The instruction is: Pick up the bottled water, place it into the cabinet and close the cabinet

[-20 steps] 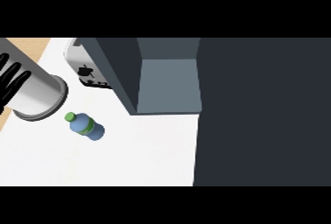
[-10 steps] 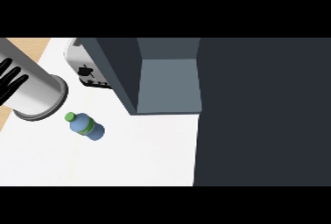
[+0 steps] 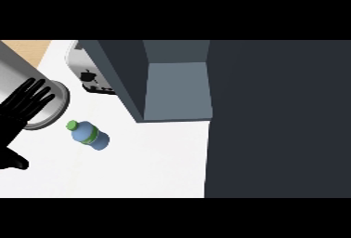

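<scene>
Left of bottle: left hand, fingers spread, holding nothing. Standing upright, could tip over if nudged, away from cabinet.

Blue bottled water with green cap and green band, black left hand, white counter, dark slate-grey cabinet with paler grey-blue inside, silver metal pot, tan strip at top left
</scene>
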Motion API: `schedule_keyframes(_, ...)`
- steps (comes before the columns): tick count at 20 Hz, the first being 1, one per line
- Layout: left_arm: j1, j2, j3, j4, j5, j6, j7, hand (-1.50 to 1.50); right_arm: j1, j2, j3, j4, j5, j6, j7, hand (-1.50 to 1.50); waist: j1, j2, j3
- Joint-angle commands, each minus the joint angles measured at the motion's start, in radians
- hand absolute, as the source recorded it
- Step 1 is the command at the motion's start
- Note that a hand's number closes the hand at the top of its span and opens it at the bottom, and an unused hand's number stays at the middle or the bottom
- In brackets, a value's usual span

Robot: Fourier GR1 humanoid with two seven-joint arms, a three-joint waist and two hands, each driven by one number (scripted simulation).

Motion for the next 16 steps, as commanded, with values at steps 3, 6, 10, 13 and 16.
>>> schedule_keyframes(3,-0.099,-0.035,-0.031,0.256,-0.105,-0.041,-0.077,-1.5,0.094,-0.041,0.002,-0.17,0.012,-0.001,0.008,-1.5,-0.016,0.004,-0.001)
schedule_keyframes(6,-0.104,-0.092,-0.049,0.353,-0.19,-0.023,-0.178,-1.5,0.11,-0.036,0.043,-0.112,0.061,0.006,-0.064,-1.5,-0.012,0.003,-0.001)
schedule_keyframes(10,-0.132,-0.087,-0.064,0.475,-0.295,-0.031,-0.312,-1.5,0.187,-0.085,0.045,-0.194,0.032,0.022,-0.067,-1.5,-0.026,0.005,-0.003)
schedule_keyframes(13,-0.163,-0.093,-0.079,0.581,-0.356,-0.03,-0.399,-1.5,0.201,-0.09,0.049,-0.176,0.038,0.022,-0.107,-1.5,-0.04,0.008,-0.004)
schedule_keyframes(16,-0.155,-0.107,-0.095,0.652,-0.409,-0.047,-0.528,-1.5,0.218,-0.108,0.023,-0.151,0.022,0.028,-0.138,-1.5,-0.033,0.009,-0.004)
